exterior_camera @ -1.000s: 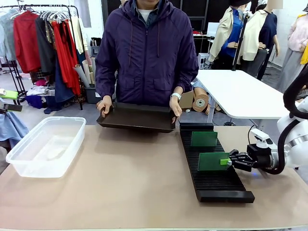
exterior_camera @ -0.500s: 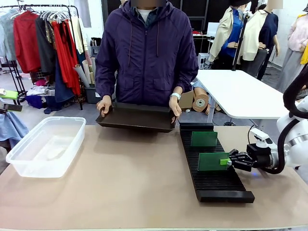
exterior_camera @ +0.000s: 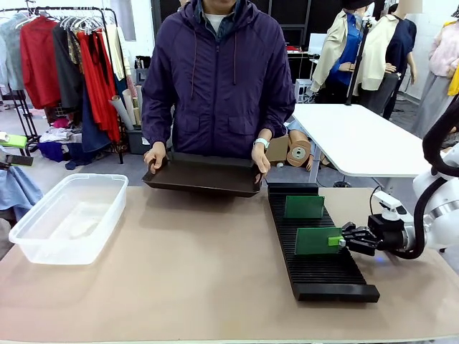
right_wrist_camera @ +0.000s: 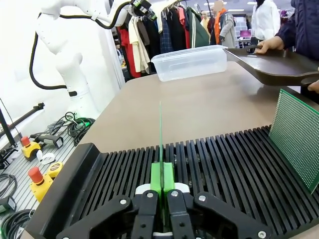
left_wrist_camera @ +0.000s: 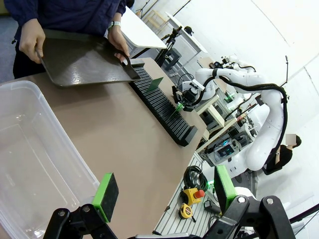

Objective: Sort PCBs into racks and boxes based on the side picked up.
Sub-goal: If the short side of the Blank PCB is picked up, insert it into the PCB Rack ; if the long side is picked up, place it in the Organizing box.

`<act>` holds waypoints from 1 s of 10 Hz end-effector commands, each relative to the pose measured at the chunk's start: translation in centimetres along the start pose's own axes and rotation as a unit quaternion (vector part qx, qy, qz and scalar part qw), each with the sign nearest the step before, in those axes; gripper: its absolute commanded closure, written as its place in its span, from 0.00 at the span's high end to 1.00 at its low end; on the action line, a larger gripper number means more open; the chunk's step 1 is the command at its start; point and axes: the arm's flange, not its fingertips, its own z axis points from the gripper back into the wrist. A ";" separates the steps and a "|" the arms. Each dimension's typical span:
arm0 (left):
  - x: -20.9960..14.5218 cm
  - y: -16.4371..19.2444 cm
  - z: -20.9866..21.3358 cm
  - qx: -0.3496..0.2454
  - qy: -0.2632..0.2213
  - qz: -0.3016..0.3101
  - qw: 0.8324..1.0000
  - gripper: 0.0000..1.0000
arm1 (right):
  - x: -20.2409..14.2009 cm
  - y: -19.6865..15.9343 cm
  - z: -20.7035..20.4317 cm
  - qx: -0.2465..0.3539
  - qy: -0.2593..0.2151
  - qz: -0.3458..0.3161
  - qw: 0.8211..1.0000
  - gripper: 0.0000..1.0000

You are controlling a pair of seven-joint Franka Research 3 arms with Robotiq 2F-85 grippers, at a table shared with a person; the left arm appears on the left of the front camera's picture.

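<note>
The long black slotted rack [exterior_camera: 315, 247] lies on the table's right side. One green PCB [exterior_camera: 304, 207] stands upright in its far slots. A second PCB [exterior_camera: 318, 241] stands in a nearer slot, gripped at its right edge by my right gripper [exterior_camera: 336, 241]. The right wrist view sees this board edge-on as a thin green line [right_wrist_camera: 160, 134] between the shut green pads [right_wrist_camera: 156, 178], with the other PCB [right_wrist_camera: 298, 137] at the right. The clear plastic tub [exterior_camera: 70, 216] sits at the table's left. My left gripper [left_wrist_camera: 164, 191] hangs open above the tub's rim [left_wrist_camera: 45, 149].
A person in a purple jacket [exterior_camera: 219, 79] stands at the far side and holds a shallow black tray [exterior_camera: 203, 175] by its handles over the table edge. The broad tan tabletop [exterior_camera: 186, 265] lies between tub and rack. A white table [exterior_camera: 355, 140] stands behind.
</note>
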 end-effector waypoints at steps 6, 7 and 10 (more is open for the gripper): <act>0.1 -0.2 0.0 -0.002 -0.001 0.002 1.000 1.00 | -1.3 1.4 -0.5 -0.047 0.030 0.021 0.998 0.00; 0.1 -0.2 0.0 -0.002 -0.001 0.002 1.000 1.00 | -1.2 1.1 -0.6 -0.043 0.033 0.017 0.998 0.00; 0.1 -0.2 0.0 -0.002 -0.001 0.002 1.000 1.00 | -0.9 0.8 -0.6 -0.036 0.030 -0.003 0.999 0.00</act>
